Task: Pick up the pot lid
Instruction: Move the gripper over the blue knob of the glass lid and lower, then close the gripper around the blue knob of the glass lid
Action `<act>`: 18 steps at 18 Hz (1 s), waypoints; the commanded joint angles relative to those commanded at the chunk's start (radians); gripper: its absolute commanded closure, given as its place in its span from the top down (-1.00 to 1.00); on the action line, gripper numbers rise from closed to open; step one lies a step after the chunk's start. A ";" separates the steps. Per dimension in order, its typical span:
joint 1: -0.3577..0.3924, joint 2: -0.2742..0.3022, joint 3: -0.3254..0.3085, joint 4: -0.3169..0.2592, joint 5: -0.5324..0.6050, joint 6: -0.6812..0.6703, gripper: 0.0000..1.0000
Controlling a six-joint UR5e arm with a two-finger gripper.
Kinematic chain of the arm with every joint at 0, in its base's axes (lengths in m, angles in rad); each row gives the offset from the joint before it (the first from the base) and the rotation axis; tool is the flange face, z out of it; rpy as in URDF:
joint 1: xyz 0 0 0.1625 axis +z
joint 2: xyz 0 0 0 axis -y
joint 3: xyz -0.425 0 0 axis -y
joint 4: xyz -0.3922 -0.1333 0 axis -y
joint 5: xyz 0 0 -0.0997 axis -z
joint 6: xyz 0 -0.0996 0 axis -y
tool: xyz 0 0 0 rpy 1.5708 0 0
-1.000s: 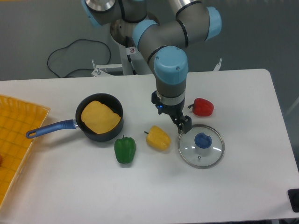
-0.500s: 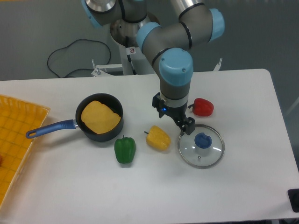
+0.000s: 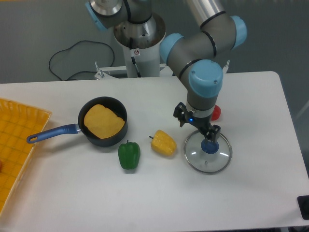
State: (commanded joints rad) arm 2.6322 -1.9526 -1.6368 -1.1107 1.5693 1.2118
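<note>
Both jaws of my gripper [image 3: 197,127] stand apart, seemingly above the far rim of the glass lid [image 3: 206,163] at right; its blue knob [image 3: 210,147] lies nearer and slightly right, so I'd ease that way before lowering.

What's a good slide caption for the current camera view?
Robot arm, fingers spread open, near the blue-knobbed clear pot lid, with a yellow pepper alongside.

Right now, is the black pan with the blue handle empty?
Not empty. A flat, yellowish-brown thing lies inside the black pan. I can't tell what it is.
</note>
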 joint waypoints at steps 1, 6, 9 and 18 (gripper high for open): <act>0.011 -0.012 0.000 0.021 0.000 0.002 1.00; 0.014 -0.037 0.003 0.063 0.011 0.011 1.00; 0.011 -0.054 0.003 0.097 0.012 0.009 1.00; 0.009 -0.097 0.009 0.127 0.046 0.011 1.00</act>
State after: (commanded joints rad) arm 2.6415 -2.0494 -1.6276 -0.9833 1.6152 1.2226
